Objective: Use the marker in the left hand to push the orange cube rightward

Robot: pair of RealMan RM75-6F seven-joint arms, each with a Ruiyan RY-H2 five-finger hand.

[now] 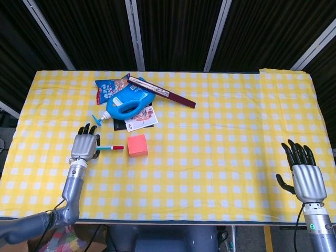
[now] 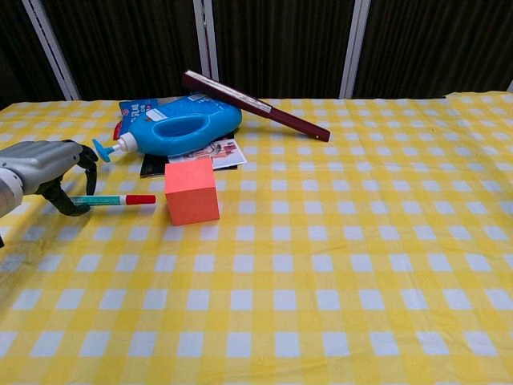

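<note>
The left robot hand holds the marker by its back end, red tip just left of the orange cube, which looks light and stiff, so a low push on its left side should slide it.

Orange cube; teal, red-capped marker; blue jug; yellow-and-white checked tablecloth.

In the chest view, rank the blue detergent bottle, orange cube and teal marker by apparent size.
1. Blue plastic detergent bottle, largest, though farther back.
2. Orange cube.
3. Teal red-capped marker, thinnest, held by the left robot hand.
</note>
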